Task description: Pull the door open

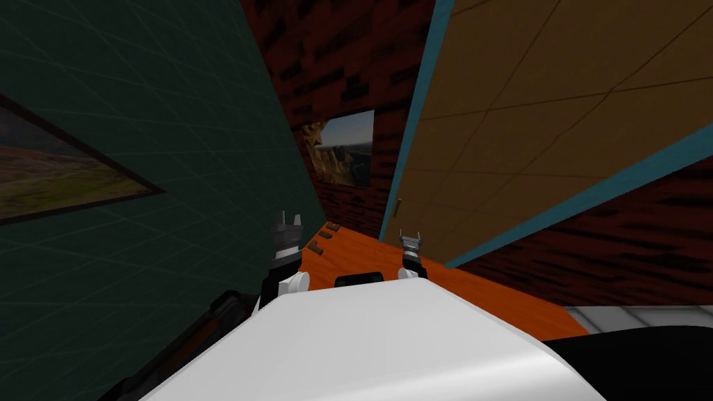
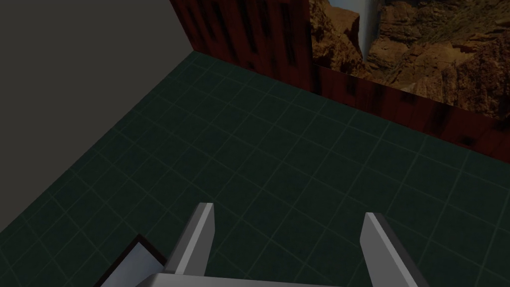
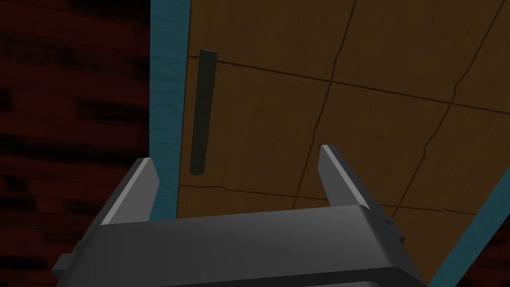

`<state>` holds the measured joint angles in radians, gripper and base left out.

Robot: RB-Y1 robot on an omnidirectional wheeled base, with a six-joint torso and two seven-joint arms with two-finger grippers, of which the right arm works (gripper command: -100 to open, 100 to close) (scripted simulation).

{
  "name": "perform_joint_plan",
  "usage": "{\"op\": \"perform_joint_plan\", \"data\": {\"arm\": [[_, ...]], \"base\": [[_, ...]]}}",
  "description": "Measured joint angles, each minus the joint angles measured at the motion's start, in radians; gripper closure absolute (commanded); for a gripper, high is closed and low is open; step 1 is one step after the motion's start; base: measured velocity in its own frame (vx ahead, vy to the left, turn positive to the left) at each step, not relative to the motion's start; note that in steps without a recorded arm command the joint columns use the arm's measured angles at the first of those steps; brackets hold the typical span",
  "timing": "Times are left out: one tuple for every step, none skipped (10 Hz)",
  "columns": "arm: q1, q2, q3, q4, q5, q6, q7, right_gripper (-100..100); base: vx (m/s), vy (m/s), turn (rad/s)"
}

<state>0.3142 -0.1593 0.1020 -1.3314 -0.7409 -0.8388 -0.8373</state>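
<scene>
door, brown, probably stiff and heavy, is best gripped by its dark vertical bar handle; right tool waits released near it.

Floor: orange, wood-look, seen in head view as narrow strip. Dark green tiled wall borders it on left. Door with teal frame borders it on right. Dark red brick wall closes far end. Three small dark flat oblong pieces lie on orange strip, in row close to green wall's foot, apart from each other; kind not readable. Beyond strip's right edge, floor is pale grey tiles.
</scene>
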Motion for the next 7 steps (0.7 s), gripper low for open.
{"op": "perform_joint_plan", "data": {"arm": [[-0.009,-0.004,0.002,0.036,-0.023,-0.013,-0.023,-100],[-0.011,-0.009,0.005,0.061,-0.043,-0.025,-0.046,-100],[-0.011,-0.007,0.006,0.07,-0.059,-0.029,-0.057,-100],[-0.011,-0.011,0.007,0.085,-0.082,-0.032,-0.072,-100],[-0.013,-0.012,0.008,0.102,-0.1,-0.037,-0.086,-100],[-0.016,-0.015,0.012,0.125,-0.113,-0.049,-0.104,-100],[-0.019,-0.014,0.012,0.139,-0.133,-0.053,-0.115,-100]], "base": [[0.16,-0.044,0.168],[0.146,-0.052,0.101],[0.141,-0.052,0.166],[0.135,-0.056,0.19],[0.112,-0.044,0.1],[0.109,-0.049,0.138],[0.105,-0.052,0.139]]}}
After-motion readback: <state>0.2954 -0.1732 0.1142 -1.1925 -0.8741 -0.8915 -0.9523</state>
